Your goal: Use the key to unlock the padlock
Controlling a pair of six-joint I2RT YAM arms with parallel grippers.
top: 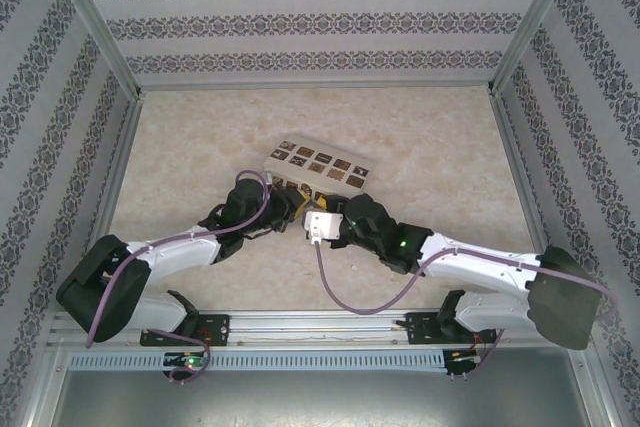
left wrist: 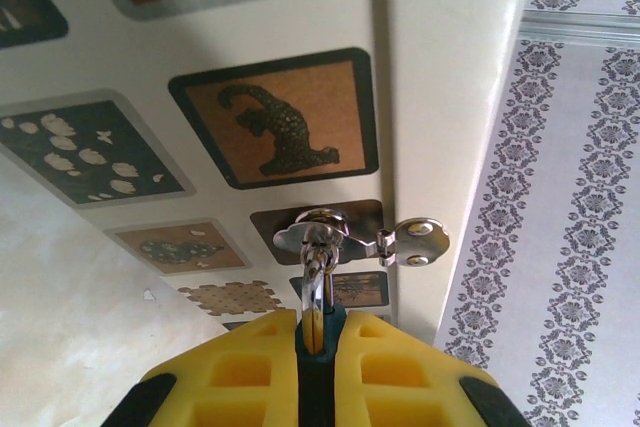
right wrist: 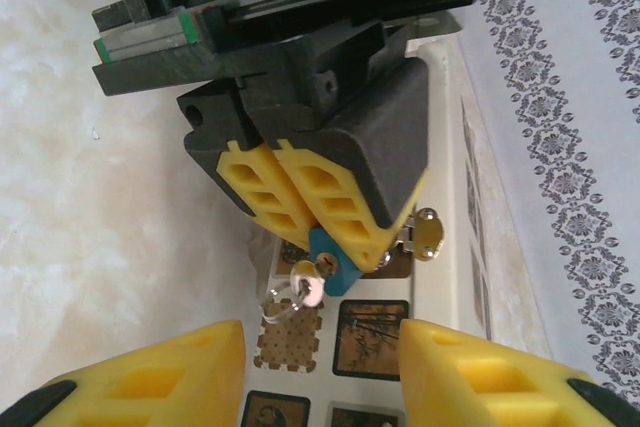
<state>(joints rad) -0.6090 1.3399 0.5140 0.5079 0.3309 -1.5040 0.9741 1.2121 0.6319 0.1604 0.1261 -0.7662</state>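
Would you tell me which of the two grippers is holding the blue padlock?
The left gripper: its jaws are shut on the padlock, whereas the right gripper stands open, holding nothing.

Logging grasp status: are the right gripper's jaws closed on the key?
No, the jaws of the right gripper stand wide apart, the key at the padlock untouched ahead of them.

Far side blocked by white tiled box (top: 318, 165), left claw (left wrist: 315, 332) holding padlock (right wrist: 330, 269) crowds gap ahead of right claw (right wrist: 320, 347), tabletop (top: 180, 147) free left, right

White-and-black arms (top: 180, 252), lilac cables (top: 360, 310), yellow hollow-celled fingers (left wrist: 400, 367), small green light (top: 402, 242).
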